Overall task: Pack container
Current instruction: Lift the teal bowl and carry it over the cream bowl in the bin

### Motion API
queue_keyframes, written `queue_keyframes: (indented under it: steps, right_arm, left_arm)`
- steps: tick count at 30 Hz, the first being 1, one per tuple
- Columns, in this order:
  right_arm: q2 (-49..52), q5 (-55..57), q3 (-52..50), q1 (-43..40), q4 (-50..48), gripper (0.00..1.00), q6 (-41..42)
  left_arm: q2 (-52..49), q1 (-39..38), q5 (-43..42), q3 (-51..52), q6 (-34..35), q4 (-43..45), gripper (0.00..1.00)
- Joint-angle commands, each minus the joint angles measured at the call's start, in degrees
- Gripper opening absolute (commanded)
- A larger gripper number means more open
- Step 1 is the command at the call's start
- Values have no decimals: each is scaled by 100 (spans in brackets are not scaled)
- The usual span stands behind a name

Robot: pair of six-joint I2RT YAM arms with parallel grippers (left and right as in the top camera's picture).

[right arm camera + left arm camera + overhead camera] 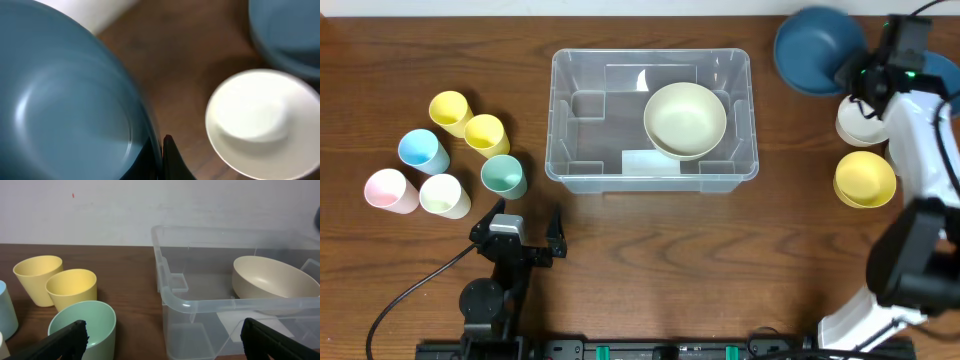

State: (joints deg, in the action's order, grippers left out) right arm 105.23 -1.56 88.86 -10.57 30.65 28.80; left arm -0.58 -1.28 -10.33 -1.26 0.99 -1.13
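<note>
Clear plastic forms the container (650,53), which sits mouth up on the brown wooden surface (650,260). Its long axis runs left to right in the overhead view, so its short walls face the crockery on either side. Its white label (645,162) lies at the base by the near long wall. A cream bowl (685,120) rests inside, in the container's right half.

Left of the container stands a green cup (503,175). Two yellow cups (485,132), a blue cup (422,150), a pink cup (390,190) and a whitish cup (445,195) stand farther out on that side.

The left gripper (520,228) is in front of the container's near left corner, jaws spread wide with nothing between them. Beyond the container's far right corner, the right gripper (848,80) has its jaws clamped on the rim of a dark blue bowl (815,45).

A white bowl (855,125), partly hidden by the right arm, and a yellow bowl (865,178) sit to the right of the container, apart from its wall.
</note>
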Motion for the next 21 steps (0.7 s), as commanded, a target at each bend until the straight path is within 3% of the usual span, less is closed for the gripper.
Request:
queue_keyframes:
  steps: [1,10,21]
  right_arm:
    - [-643,-452,39,83,46,1,-297]
    - [-1565,-809,39,848,140,1,-330]
    - [-916,-140,37,2400,197,1,-407]
  left_arm:
    - [31,24,-83,103,-98,-188,98]
    - [31,24,-81,103,-98,-188,98]
    - [31,24,-83,103,-98,-188,98]
